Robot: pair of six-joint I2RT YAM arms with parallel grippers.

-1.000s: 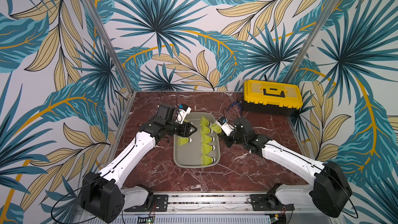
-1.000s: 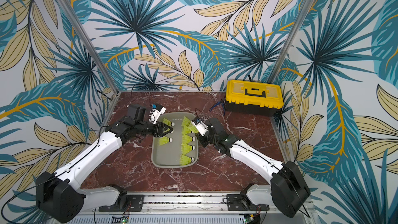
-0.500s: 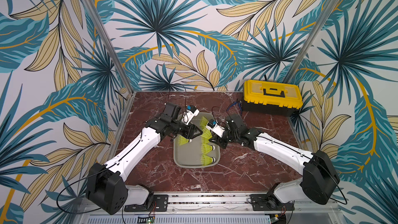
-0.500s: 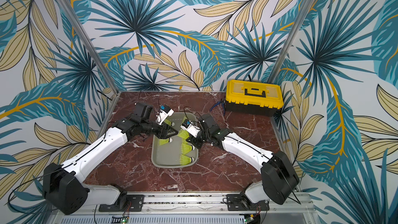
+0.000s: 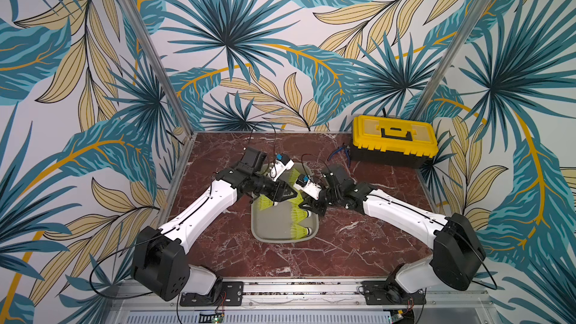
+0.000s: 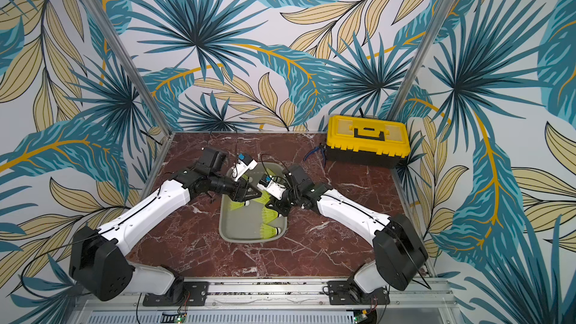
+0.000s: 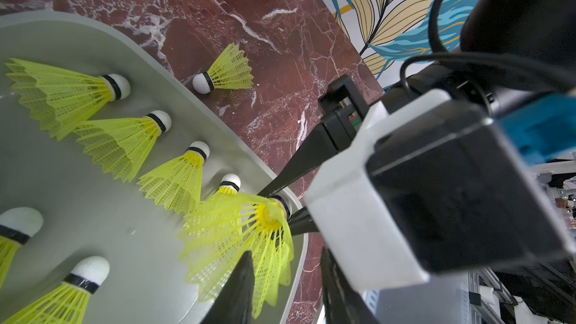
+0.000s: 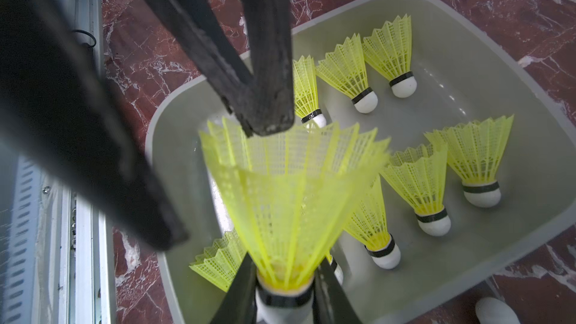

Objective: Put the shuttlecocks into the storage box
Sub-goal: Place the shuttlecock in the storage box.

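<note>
- Right gripper [image 8: 285, 272]: fingers clamped tight on the white tip of the held shuttlecock [image 8: 290, 197], yellow skirt flaring away from the wrist
- Held shuttlecock raised above the box [image 5: 270, 229], close to the rim on the right arm's side, higher than those lying inside
- Left gripper [image 7: 286, 254]: fingers narrowly apart, pointing in from the opposite side; one fingertip [image 8: 268, 113] at the rim of the held skirt, no pinch on it visible
- Both grippers nose to nose over the middle of the box in both top views
- Grey box flat on the red marble table [image 6: 193, 244], between the two arms
- Other shuttlecocks [image 8: 420, 188] on their sides on the floor of the box: at least four in a row, white tips toward the rim on the right arm's side, more across from them
- Loose shuttlecock [image 7: 226, 71] on the table just outside the box rim, tip toward the box
- Yellow-lidded toolbox [image 5: 394, 141] at the back right corner, well apart from the box; blue-handled tool [image 5: 339, 152] just beside it
</note>
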